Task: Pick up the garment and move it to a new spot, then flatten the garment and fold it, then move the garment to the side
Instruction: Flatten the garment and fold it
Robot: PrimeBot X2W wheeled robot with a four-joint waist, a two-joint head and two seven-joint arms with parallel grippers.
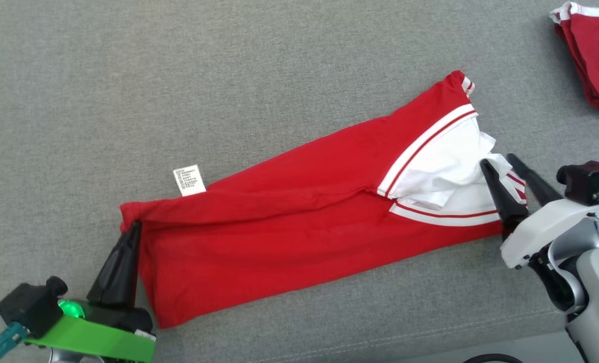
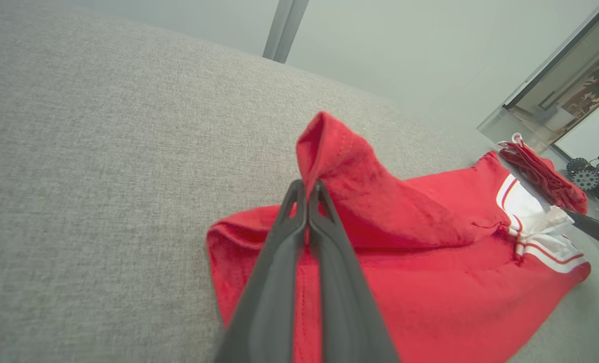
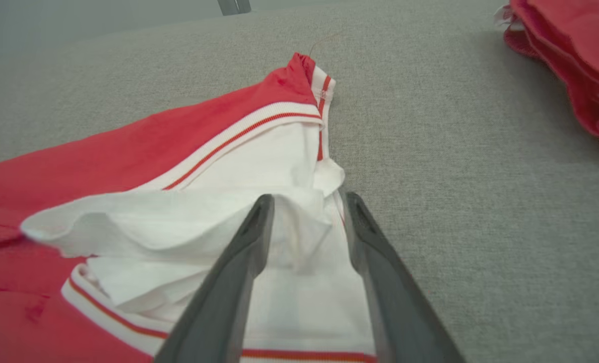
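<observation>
The garment (image 1: pixel 299 217) is red with white, red-striped trim and lies folded into a long strip on the grey cushion surface (image 1: pixel 128 75). My left gripper (image 1: pixel 136 225) is shut on its upper-left corner, and the left wrist view shows the red fabric (image 2: pixel 349 181) peaked up above the gripper (image 2: pixel 307 187). At the white-trimmed end, my right gripper (image 1: pixel 500 164) stands open. Its fingers (image 3: pixel 249 242) straddle the loose white fabric (image 3: pixel 178 217) without clamping it; the gripper (image 3: pixel 308 201) rests low over that end.
A pile of folded red garments (image 1: pixel 594 55) lies at the far right, also seen as the pile (image 3: pixel 576 60) in the right wrist view. A white care label (image 1: pixel 189 180) sticks out along the garment's far edge. The cushion's front seam (image 1: pixel 380 343) runs along the bottom.
</observation>
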